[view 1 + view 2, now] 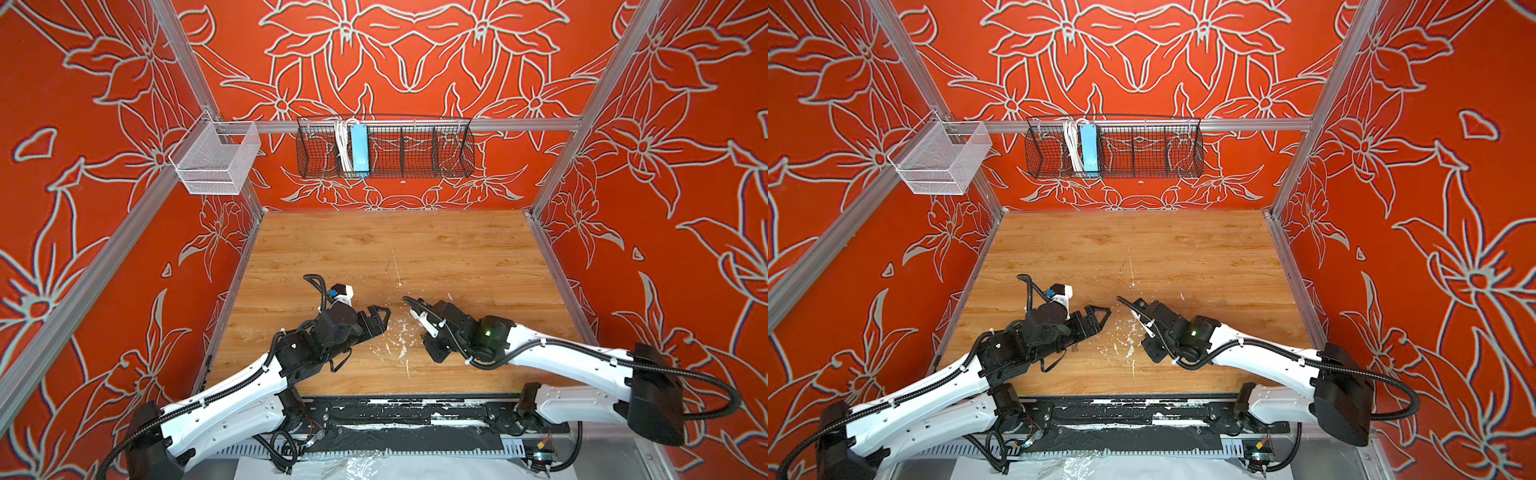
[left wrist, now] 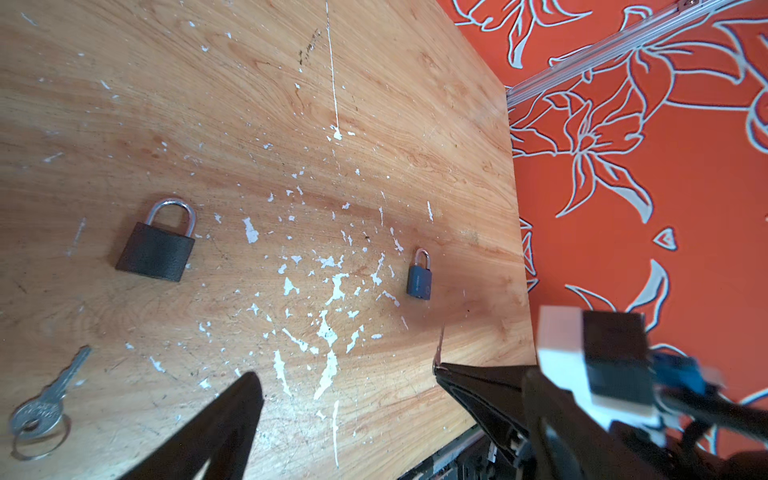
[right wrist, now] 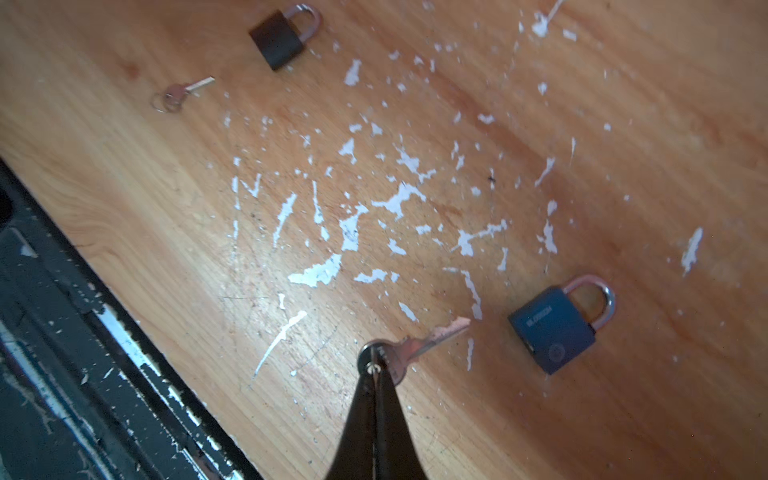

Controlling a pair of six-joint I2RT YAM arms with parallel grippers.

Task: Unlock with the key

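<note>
The right pincer [image 3: 374,363] was shut tight on a key [image 3: 419,343]. It held the key by its round head. The thin toothed end stuck out toward the blue lock [image 3: 557,326], near it but not touching. The key did not touch the table [image 3: 644,83].

The left pincer [image 2: 347,374] was wide open and held nothing. It hung over the table, with the black lock [image 2: 156,249] to one side of it and the blue lock to the other. Both locks lay flat and shut, well apart from each other. A second key [image 2: 41,405] on a ring lay near the black lock. I could not tell which lock the held key fit.

The key looked small, thin, light and hard. It was smooth metal, so I think it could slip or twist in the pincer when pushed. The flat round head was the best place to hold it, as the right pincer did.

The blue lock looked hard and heavy for its size. It would likely slide on the smooth wood if the key pushed it. I think the open pincer should take it by the two flat sides of its body, not by the shiny loop. The keyhole must stay free, and I could not see it for sure.
</note>
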